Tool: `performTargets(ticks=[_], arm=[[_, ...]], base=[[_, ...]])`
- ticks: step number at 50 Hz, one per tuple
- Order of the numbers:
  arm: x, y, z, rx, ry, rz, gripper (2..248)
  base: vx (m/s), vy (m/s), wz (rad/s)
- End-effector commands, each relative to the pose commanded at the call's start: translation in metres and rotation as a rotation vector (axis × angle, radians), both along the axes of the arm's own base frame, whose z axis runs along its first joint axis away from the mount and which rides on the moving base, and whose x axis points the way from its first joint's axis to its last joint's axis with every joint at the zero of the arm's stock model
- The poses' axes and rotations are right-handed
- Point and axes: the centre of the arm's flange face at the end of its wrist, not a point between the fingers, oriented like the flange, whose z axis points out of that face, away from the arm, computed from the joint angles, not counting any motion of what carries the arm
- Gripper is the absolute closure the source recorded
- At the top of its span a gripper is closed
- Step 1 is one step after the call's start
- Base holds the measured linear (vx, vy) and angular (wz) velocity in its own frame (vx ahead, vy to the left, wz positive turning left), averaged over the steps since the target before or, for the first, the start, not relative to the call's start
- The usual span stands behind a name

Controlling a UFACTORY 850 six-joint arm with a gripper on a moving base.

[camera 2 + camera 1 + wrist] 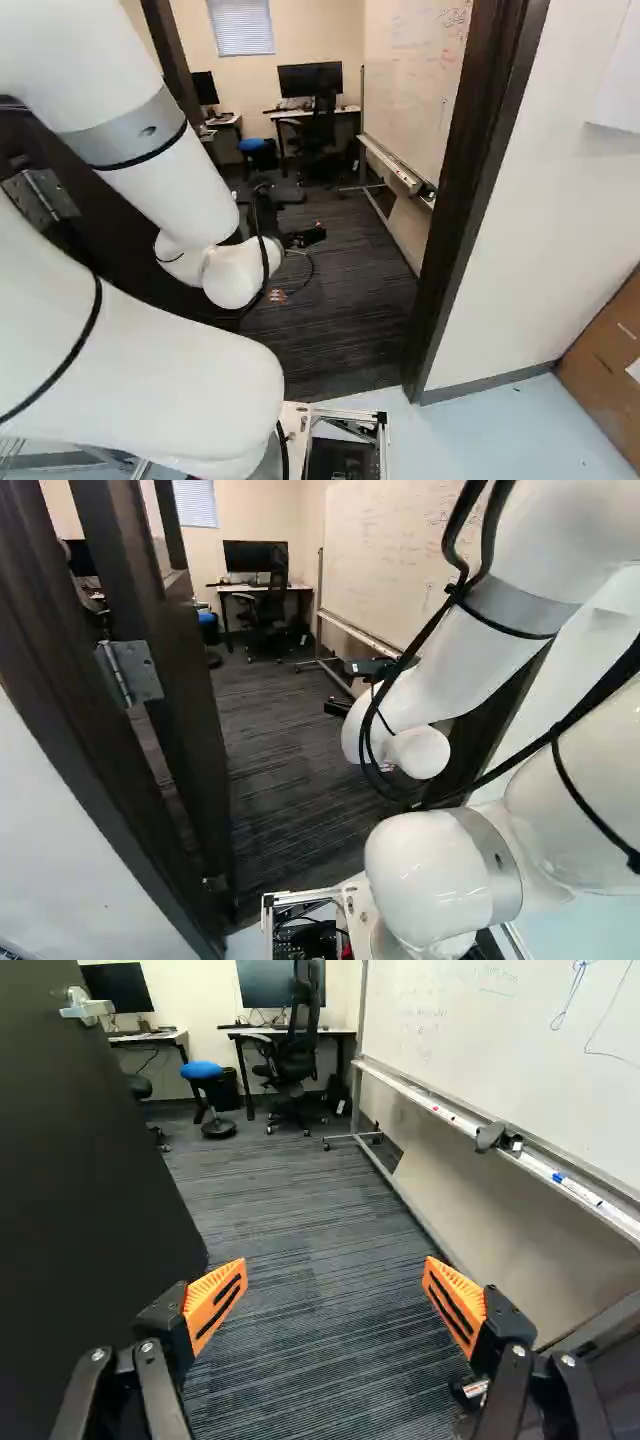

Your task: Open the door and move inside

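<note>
The dark door [185, 700] stands swung open into the room, its hinge [130, 673] showing at the left of the left base view. My gripper [304, 237] is out ahead of the arm, past the doorway, partly hidden by the arm's wrist. In the wrist view the gripper [335, 1305] is open, its orange pads wide apart with only carpet seen between them. The door's dark face [85, 1190] rises beside one finger, with the silver handle [86, 1007] farther ahead. I cannot tell if anything touches the door.
Dark door frame posts [465, 190] [75, 710] flank the base. Beyond lies carpet [310, 1200]. A whiteboard [500, 1040] with a marker tray runs along the side opposite the door. Desks with monitors, an office chair [293, 1045] and a blue stool [203, 1072] stand at the far end.
</note>
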Motion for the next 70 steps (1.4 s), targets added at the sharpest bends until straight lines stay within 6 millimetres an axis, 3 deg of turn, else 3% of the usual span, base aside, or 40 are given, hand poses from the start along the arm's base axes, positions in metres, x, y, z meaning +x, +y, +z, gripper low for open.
performTargets(ticks=[70], arm=[[0.0000, 0.0000, 0.0000, 0.000, 0.000, 0.000, 3]], base=[[0.130, 0.004, 0.000]])
